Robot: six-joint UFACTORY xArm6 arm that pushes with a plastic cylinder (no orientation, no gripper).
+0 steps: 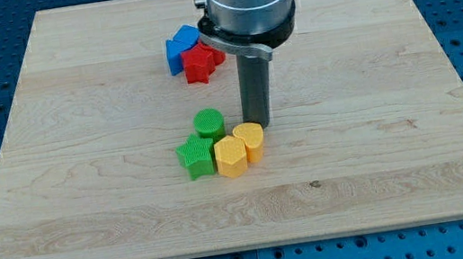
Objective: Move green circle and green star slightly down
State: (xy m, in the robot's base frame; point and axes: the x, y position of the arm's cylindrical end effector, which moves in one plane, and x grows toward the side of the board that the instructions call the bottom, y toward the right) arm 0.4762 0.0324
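pale matt wood board (83, 168); ribbed plastic-looking green star (195, 156).

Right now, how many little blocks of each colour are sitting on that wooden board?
Green: 2, the green circle and the green star.
Yellow: 2, the yellow hexagon and the yellow heart.
Red: 2, the red star and another red block partly behind it.
Blue: 2, the blue triangle and another blue block behind it.
Total: 8.

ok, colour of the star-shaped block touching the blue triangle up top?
Red: the red star beside the blue triangle, clear in the camera view.
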